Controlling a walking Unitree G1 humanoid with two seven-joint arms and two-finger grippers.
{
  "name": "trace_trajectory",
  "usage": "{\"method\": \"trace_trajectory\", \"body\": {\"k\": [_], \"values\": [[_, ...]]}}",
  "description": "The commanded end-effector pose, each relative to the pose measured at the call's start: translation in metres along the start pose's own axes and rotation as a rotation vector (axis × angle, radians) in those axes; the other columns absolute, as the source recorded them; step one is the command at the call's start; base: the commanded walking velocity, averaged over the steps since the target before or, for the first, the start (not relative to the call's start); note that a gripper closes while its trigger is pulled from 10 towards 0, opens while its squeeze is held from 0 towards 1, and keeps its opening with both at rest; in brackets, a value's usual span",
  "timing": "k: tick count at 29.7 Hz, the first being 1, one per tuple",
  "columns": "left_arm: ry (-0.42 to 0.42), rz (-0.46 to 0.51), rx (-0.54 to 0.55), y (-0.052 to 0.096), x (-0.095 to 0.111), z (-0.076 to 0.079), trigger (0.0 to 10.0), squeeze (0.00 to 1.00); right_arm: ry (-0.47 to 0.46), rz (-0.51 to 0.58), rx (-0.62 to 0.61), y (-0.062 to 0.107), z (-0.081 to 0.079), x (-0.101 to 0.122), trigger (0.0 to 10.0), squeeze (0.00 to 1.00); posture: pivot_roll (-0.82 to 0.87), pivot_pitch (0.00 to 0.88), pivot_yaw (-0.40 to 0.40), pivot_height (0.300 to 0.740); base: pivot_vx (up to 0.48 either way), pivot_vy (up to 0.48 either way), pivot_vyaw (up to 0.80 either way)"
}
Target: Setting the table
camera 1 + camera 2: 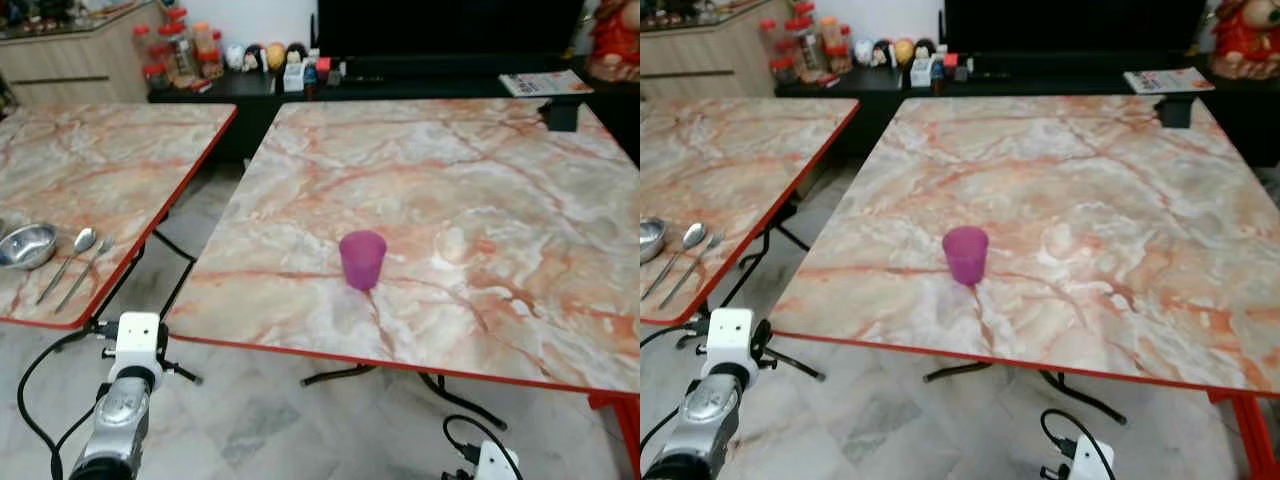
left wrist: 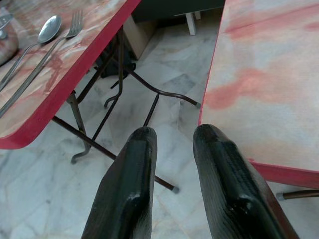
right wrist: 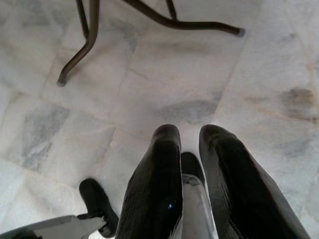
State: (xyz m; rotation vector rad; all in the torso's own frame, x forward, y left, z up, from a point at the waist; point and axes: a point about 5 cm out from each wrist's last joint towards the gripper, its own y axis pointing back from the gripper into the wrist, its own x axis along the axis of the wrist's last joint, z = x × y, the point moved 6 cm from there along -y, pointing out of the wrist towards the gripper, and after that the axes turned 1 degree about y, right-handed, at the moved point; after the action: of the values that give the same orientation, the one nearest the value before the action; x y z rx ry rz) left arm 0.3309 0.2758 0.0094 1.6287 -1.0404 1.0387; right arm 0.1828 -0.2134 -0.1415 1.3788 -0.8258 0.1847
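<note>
While both arms hang low in front of the robot, nothing is being carried, so the step in hand looks like the approach to fetch the next piece of the setting. The left gripper (image 2: pixel 172 137) points mostly forward, toward the gap between two marble-patterned tables, its two black fingers (image 2: pixel 132 184) a little apart with only floor tiles and table legs beyond them. The right gripper (image 3: pixel 187 137) hangs over the pale floor, its fingers slightly parted around nothing. Taking the purple cup (image 1: pixel 362 259) as the landmark: it stands upright on the near half of the main table (image 1: pixel 520 200), well ahead of and above both grippers, closer to that table's near red edge than to its far side. Well to the cup's left, across the gap, the second table (image 1: pixel 110 170) carries a metal bowl (image 1: pixel 26 245), with a spoon (image 1: pixel 72 258) and a fork (image 1: pixel 90 265) lying side by side just right of the bowl. The next move likely calls for turning left, raising the left arm above that red edge, and reaching for the cutlery or bowl to bring it beside the cup. Far beyond the cup, a dark cabinet (image 1: pixel 400 80) holds small jars and figurines.
</note>
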Motion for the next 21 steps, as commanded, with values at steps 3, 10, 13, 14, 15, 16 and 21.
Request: {"method": "trace_trajectory", "body": {"k": [3, 10, 13, 14, 15, 16, 21], "values": [[-0.044, -0.248, -0.003, 0.028, -0.070, -0.002, 10.0, 0.00, 0.016, -0.004, 0.010, 0.000, -0.001, 0.000, 10.0, 0.00, -0.01, 0.000, 0.067, 0.740, 0.000, 0.000, 0.00], [0.029, -0.251, 0.108, 0.046, -0.087, -0.012, 10.0, 0.00, 0.040, 0.007, 0.011, -0.001, 0.004, 0.006, 10.0, 0.00, 0.00, 0.000, 0.036, 0.740, 0.000, 0.000, 0.00], [0.196, -0.123, 0.147, 0.037, -0.063, -0.018, 10.0, 0.00, 0.043, 0.009, 0.012, -0.002, 0.004, 0.007, 10.0, 0.00, 0.00, 0.000, 0.034, 0.740, 0.000, 0.000, 0.00], [0.227, -0.078, 0.151, 0.033, -0.052, -0.019, 10.0, 0.00, 0.044, 0.009, 0.013, -0.002, 0.004, 0.007, 10.0, 0.00, 0.01, 0.000, 0.031, 0.740, 0.000, 0.000, 0.00], [0.254, 0.048, 0.162, 0.021, -0.018, -0.023, 10.0, 0.00, 0.046, 0.009, 0.016, -0.002, 0.002, 0.007, 10.0, 0.00, 0.02, 0.000, 0.026, 0.740, 0.000, 0.000, 0.00], [0.254, 0.048, 0.162, 0.021, -0.018, -0.023, 10.0, 0.00, 0.046, 0.009, 0.016, -0.002, 0.002, 0.007, 10.0, 0.00, 0.02, 0.000, 0.026, 0.740, 0.000, 0.000, 0.00], [0.247, 0.132, 0.206, 0.009, 0.012, -0.039, 10.0, 0.00, 0.044, 0.005, 0.025, -0.002, -0.003, 0.006, 10.0, 0.00, 0.02, 0.000, 0.034, 0.740, 0.000, 0.000, 0.00]]}}
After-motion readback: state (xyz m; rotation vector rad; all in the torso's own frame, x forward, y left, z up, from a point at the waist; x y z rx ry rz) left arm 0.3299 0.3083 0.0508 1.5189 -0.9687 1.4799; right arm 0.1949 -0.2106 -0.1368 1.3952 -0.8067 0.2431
